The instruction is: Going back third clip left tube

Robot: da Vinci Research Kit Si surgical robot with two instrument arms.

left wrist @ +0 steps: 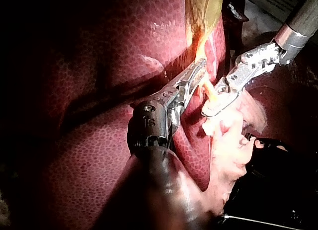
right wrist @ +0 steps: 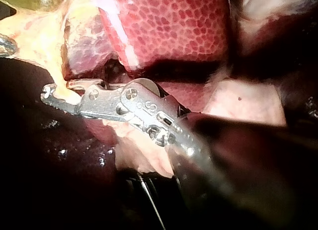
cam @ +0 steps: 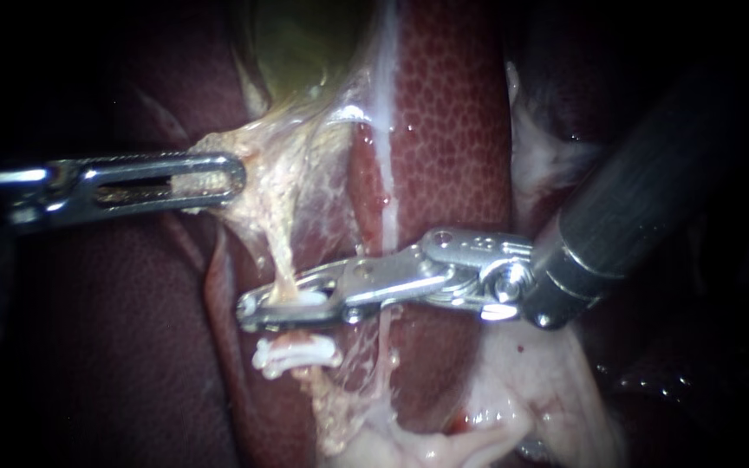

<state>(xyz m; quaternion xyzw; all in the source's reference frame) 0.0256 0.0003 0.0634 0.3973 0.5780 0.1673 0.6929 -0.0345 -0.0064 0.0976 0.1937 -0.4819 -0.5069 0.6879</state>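
The left tube [cam: 283,256] is a pale yellow strand running down from the gallbladder [cam: 305,43]. My right instrument [cam: 251,312] comes in from the right, and its jaws stand open around this tube. A white clip [cam: 307,299] sits on the tube between them. A second white clip [cam: 296,354] sits on the tube just below the jaws. My left instrument [cam: 231,178] is shut on the pale tissue at the gallbladder's neck and holds it taut to the left. The right wrist view shows my right instrument [right wrist: 49,96] with yellow tissue in the gap between its jaws.
Dark red liver [cam: 452,130] lies behind and on both sides. A thin white strand [cam: 387,217] runs down the liver just right of the tube, passing behind the right instrument. Pale fatty tissue [cam: 522,399] spreads below the right shaft.
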